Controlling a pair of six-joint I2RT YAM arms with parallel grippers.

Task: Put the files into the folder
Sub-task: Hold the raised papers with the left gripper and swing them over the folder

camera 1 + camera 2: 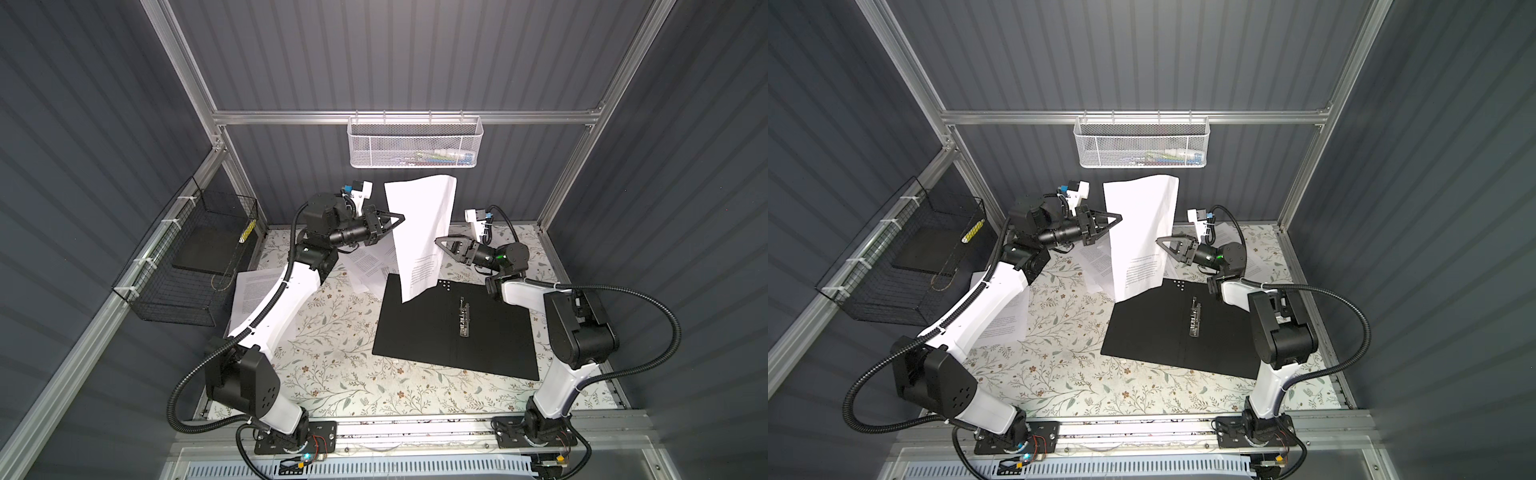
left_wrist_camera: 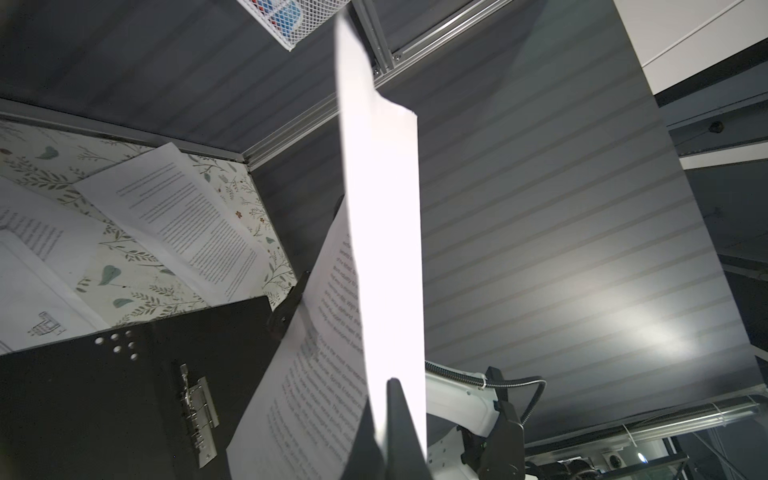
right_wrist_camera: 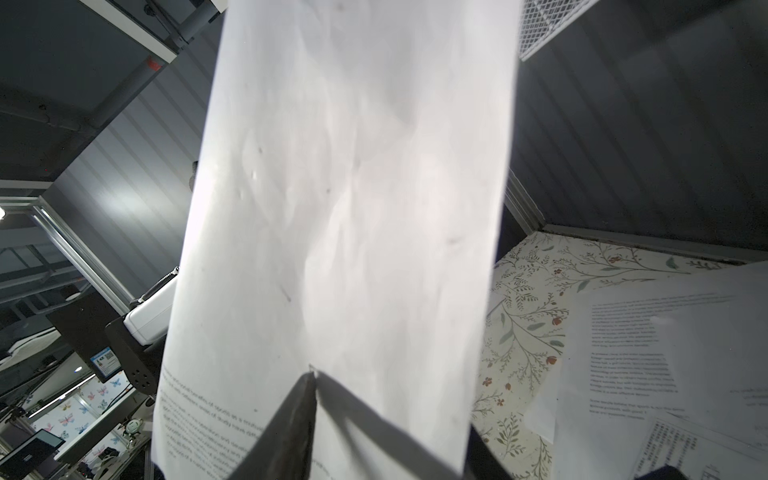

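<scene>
Files: one sheet hangs upright over the open folder's far edge, long axis vertical. Left fingers, closed, pinch one long edge; right fingers are at the opposite edge, grip unclear, the right pair nearer the folder.

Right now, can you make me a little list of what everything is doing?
Folder: open flat, black inside up
Clip: bare, no paper in it
Raised sheet: upright over the folder's far edge
Left gripper: shut on that sheet's edge
Right gripper: at its opposite edge, grip unclear
Other sheets: loose on the table
</scene>
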